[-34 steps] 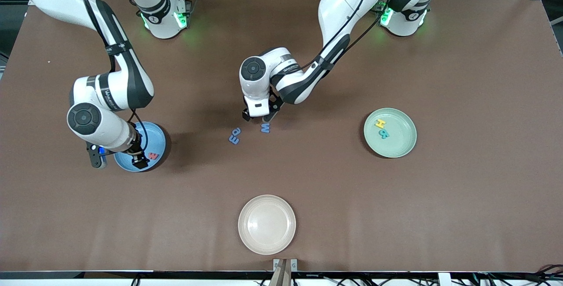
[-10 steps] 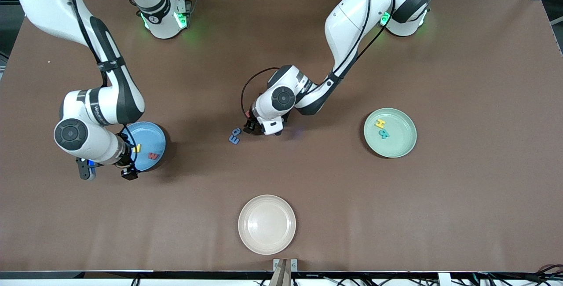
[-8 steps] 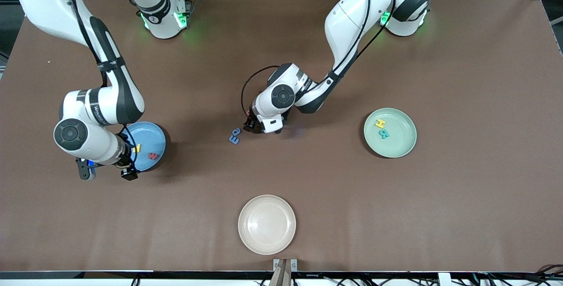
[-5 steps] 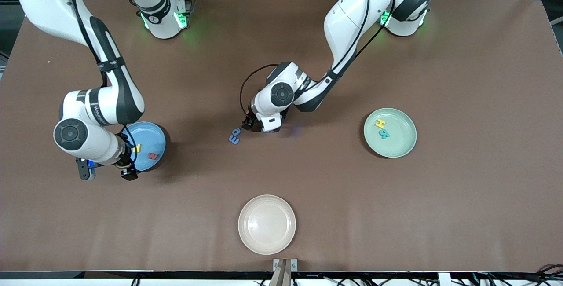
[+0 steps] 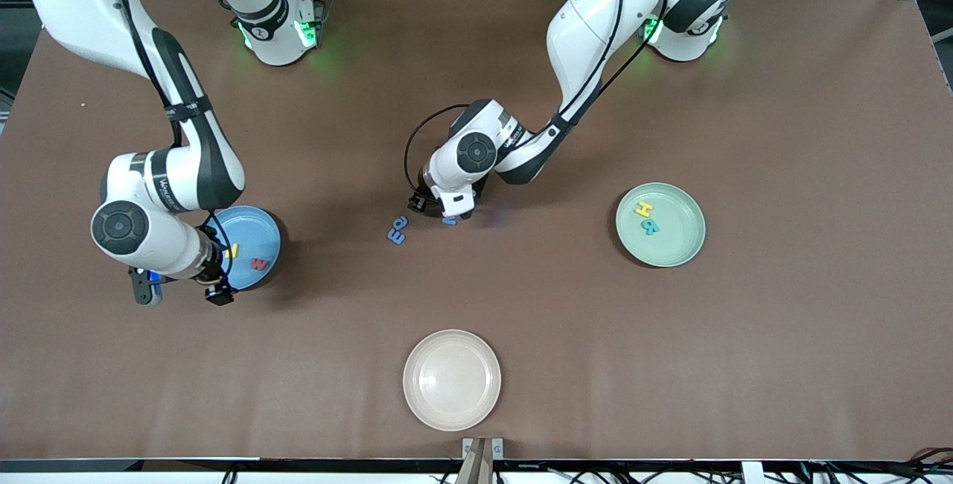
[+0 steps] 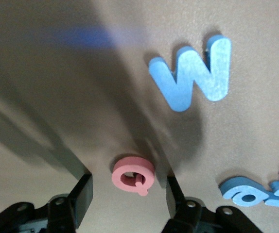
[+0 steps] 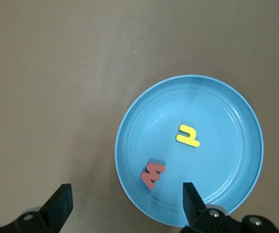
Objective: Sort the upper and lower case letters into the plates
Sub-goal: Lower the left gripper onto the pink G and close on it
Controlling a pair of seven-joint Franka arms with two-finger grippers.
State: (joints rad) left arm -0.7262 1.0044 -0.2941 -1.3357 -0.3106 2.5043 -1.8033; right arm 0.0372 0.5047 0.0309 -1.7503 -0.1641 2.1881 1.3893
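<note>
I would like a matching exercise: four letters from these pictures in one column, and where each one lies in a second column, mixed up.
Letters:
1. pink Q
2. yellow H
3. red letter
4. blue W

Places:
A. in the blue plate
B. on bare table, no fingers around it
C. between the left gripper fingers
D. in the green plate

Pairs: 1-C, 2-D, 3-A, 4-B

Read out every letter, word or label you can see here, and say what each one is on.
"W": blue letter, on the table.
"Q": pink letter, on the table between the fingers of the left pincer.
"H": yellow letter, in the green plate.
"W" or "M": red letter, in the blue plate.
Other letters and the arms' lettering: too small to read.
</note>
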